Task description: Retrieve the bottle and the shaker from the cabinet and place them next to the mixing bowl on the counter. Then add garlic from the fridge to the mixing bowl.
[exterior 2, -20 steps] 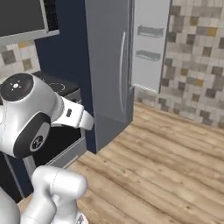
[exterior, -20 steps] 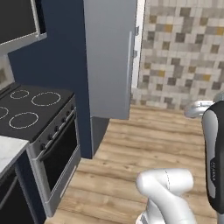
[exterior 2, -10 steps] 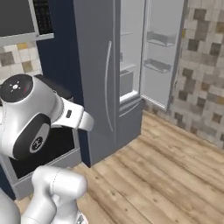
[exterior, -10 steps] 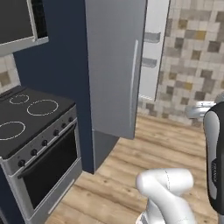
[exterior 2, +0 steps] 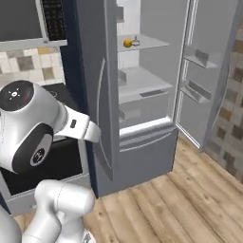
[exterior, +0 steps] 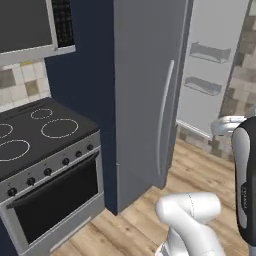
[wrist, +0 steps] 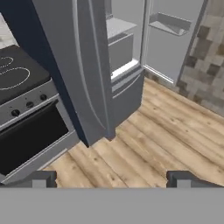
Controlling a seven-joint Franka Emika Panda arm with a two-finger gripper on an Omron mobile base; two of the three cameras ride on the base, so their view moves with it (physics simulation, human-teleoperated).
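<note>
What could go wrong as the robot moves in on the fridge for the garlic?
1. The garlic lies beside an orange-yellow fruit on a high fridge shelf; the open gripper might take or knock the fruit.
2. The open left fridge door juts out toward the arm beside the shelf; the arm could strike it.

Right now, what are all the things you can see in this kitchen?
fridge: one, grey, both doors swung open, pale shelves inside.
orange-yellow fruit: one, on the upper fridge shelf.
garlic: one, whitish, beside the fruit on that shelf.
stove: one, black cooktop with dark oven door, left of the fridge.
microwave: one, dark, above the stove.
floor: light wood planks.
gripper: one, dark fingertips, jaws open, holding nothing.
</note>
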